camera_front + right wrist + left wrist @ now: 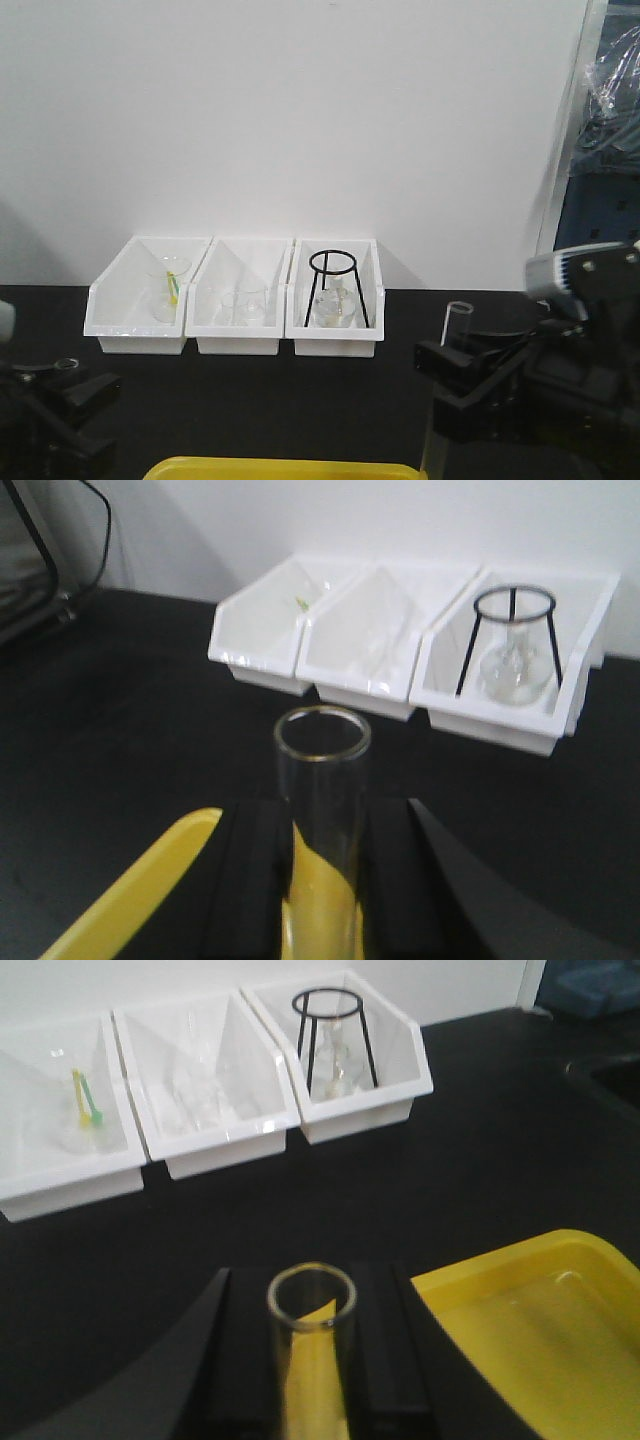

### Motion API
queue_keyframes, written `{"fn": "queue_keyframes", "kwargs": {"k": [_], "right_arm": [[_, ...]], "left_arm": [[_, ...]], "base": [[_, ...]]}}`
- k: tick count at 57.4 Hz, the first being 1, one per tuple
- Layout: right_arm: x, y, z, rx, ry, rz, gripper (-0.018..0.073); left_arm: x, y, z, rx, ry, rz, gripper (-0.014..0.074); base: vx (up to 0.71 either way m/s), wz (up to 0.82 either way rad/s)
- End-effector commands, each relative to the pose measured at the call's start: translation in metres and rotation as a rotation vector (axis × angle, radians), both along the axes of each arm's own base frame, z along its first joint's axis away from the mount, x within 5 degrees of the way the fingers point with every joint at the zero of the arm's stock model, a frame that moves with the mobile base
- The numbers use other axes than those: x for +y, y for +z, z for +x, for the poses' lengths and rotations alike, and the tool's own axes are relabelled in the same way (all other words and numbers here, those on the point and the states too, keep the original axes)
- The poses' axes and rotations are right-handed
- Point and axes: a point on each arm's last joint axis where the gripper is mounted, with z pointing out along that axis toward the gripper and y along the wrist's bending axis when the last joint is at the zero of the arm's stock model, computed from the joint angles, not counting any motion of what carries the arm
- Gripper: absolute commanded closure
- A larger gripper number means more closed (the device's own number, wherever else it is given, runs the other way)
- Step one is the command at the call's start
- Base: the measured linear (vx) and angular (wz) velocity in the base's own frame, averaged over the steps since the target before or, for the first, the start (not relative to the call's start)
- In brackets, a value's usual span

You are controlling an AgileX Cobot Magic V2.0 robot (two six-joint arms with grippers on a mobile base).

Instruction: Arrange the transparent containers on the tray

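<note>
Each gripper is shut on a clear glass test tube. In the left wrist view the left gripper (312, 1295) clamps one tube (312, 1350) upright between its black fingers (245, 1360), rim toward the camera. The yellow tray (530, 1340) lies just right of it and shows through the glass. In the right wrist view the right gripper (322, 825) holds the other tube (322, 780), with the tray's corner (130, 900) at its left. From the front, the right gripper (452, 358) carries its tube (458, 320) above the tray (285, 468); the left gripper (60, 395) sits low at the left.
Three white open-front bins stand against the back wall: the left bin (110, 318) holds glassware with a yellow-green item, the middle bin (212, 320) beakers, the right bin (375, 318) a black wire tripod (335, 285) over a flask. The table top is black.
</note>
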Motion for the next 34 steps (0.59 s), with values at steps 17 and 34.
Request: {"fn": "queue_keyframes", "kwargs": {"k": [17,34], "right_arm": [[0.029,-0.077,0.055,0.370,-0.070,0.075,0.0456],[0.038,-0.121,0.066,0.517,-0.057,0.017,0.0451]], "left_arm": [[-0.055,-0.043,0.061,0.259,-0.016,-0.109,0.0498],[-0.068,-0.103,0.082,0.440,0.014,-0.054,0.0493]], "base": [[0.00,0.00],[0.00,0.00]]}}
